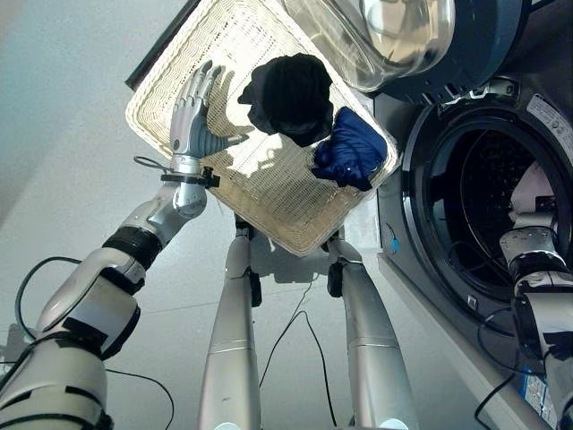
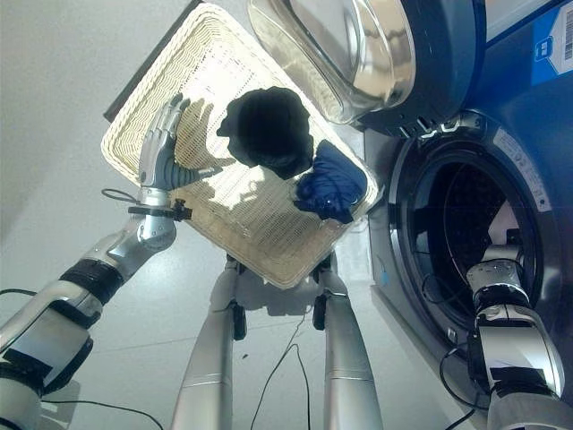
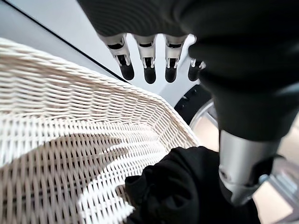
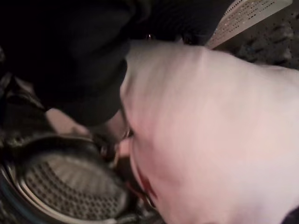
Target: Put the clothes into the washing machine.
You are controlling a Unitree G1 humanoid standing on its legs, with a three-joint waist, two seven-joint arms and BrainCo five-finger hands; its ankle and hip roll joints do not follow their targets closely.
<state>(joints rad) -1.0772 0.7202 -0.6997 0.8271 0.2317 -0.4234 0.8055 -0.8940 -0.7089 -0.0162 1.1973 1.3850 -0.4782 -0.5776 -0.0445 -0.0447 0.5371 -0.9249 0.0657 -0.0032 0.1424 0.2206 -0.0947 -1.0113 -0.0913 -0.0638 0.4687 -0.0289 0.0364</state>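
A white wicker basket (image 1: 260,193) stands beside the washing machine (image 1: 421,206). A black garment (image 1: 291,94) and a crumpled blue garment (image 1: 351,148) lie in it. My left hand (image 1: 192,116) hovers open over the basket's bare part, left of the black garment (image 3: 187,191), with straight fingers (image 3: 149,70) and nothing in it. My right arm reaches into the machine's round opening (image 1: 483,197). There a white cloth (image 1: 535,186) lies over my right hand (image 4: 70,56) inside the perforated drum (image 4: 70,186); the white cloth (image 4: 210,140) hides that hand's fingers.
The machine's glass door (image 1: 394,36) hangs swung open above the basket's far right corner. Pale floor (image 1: 63,134) spreads to the left of the basket. The basket's rim (image 3: 154,102) curves close beneath my left fingertips.
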